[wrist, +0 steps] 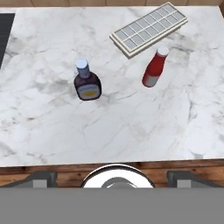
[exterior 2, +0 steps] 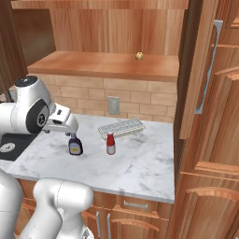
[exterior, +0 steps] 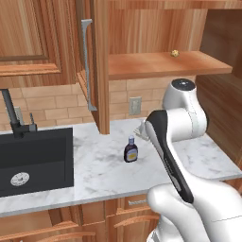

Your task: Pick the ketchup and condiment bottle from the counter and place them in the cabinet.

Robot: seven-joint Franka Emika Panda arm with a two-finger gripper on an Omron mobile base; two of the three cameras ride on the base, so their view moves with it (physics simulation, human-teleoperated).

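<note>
Marbled counter point(wrist: 131, 131), condiment bottle point(wrist: 87, 82) and ketchup point(wrist: 154, 68) beyond wide-apart pincer point(wrist: 112, 179).

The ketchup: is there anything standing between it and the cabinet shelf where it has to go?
Nothing visible blocks it. The ketchup stands upright on the counter, beside an ice cube tray. The cabinet shelf above is open in front and holds a small yellowish ball near the back.

The ketchup point(wrist: 154, 70) stands beside the condiment bottle point(wrist: 87, 83) on the counter point(wrist: 131, 127).
</note>
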